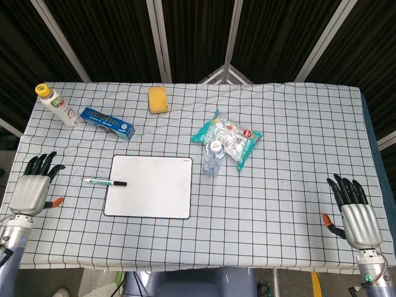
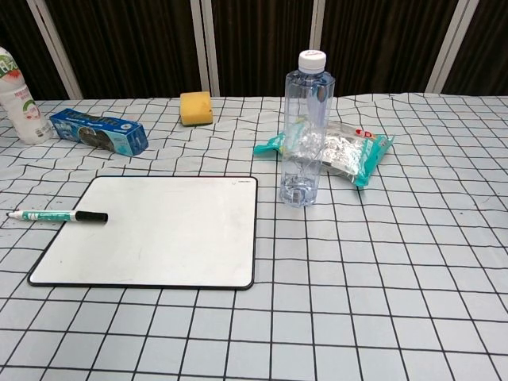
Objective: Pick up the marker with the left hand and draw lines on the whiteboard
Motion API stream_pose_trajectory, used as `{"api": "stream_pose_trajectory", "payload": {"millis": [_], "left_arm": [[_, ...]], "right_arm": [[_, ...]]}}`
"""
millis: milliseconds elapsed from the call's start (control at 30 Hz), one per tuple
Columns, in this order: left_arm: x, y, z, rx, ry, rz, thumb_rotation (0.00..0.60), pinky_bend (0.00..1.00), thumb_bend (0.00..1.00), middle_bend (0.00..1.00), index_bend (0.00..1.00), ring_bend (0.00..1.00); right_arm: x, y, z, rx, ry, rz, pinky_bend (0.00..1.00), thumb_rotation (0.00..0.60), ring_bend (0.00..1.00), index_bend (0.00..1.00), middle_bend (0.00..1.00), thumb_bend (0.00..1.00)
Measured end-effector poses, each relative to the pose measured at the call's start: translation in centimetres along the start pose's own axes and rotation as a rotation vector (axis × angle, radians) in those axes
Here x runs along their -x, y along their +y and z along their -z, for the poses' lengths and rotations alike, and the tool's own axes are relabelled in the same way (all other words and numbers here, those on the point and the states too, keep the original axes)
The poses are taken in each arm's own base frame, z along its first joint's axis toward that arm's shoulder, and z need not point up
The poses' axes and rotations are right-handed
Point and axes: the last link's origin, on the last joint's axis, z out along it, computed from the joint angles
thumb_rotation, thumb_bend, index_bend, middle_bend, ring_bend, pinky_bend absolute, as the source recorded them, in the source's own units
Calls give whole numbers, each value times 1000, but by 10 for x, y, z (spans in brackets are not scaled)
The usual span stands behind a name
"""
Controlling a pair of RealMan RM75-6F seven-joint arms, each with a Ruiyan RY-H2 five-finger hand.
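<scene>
A green-and-white marker (image 1: 104,182) with a black cap lies flat across the left edge of a blank, black-framed whiteboard (image 1: 150,195). The whiteboard lies flat on the tabletop's front-left area.

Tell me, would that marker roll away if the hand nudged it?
Probably. The marker looks slim and round, lying flat, so a sideways nudge could roll it. Its black tip rests on the whiteboard edge, which may check it slightly. It looks light and stiff, easy for the left hand.
</scene>
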Motion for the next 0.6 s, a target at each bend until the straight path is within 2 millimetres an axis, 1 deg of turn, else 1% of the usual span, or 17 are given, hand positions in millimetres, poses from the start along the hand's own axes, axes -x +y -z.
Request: {"api": "stream_pose_trajectory", "payload": {"millis": [133, 200, 233, 367, 500, 600], "left_arm": [[13, 14, -22, 4, -37, -20, 600, 0, 297, 0, 485, 0], [22, 21, -33, 4, -62, -33, 600, 0, 306, 0, 496, 0], [25, 23, -36, 3, -69, -37, 600, 0, 317, 0, 498, 0], [41, 38, -53, -3, -98, -59, 600, 0, 356, 0, 494, 0], [50, 52, -66, -3, -108, -72, 600, 0, 368, 0, 462, 0], [55, 61, -73, -3, -117, -78, 600, 0, 376, 0, 460, 0]], "right_arm": [[0, 1, 0, 3, -1, -7, 0, 600, 0, 0, 0, 350], [0, 1, 0, 4, -1, -12, 0, 600, 0, 0, 0, 350], [0, 1, 0, 4, -2, -13, 0, 600, 0, 0, 0, 350], [0, 1, -1, 4, -4, -17, 0, 600, 0, 0, 0, 350], [0, 1, -1, 4, -5, -23, 0, 600, 0, 0, 0, 351], [-1, 1, -1, 5, -5, -25, 0, 600, 0, 0, 0, 350]]}}
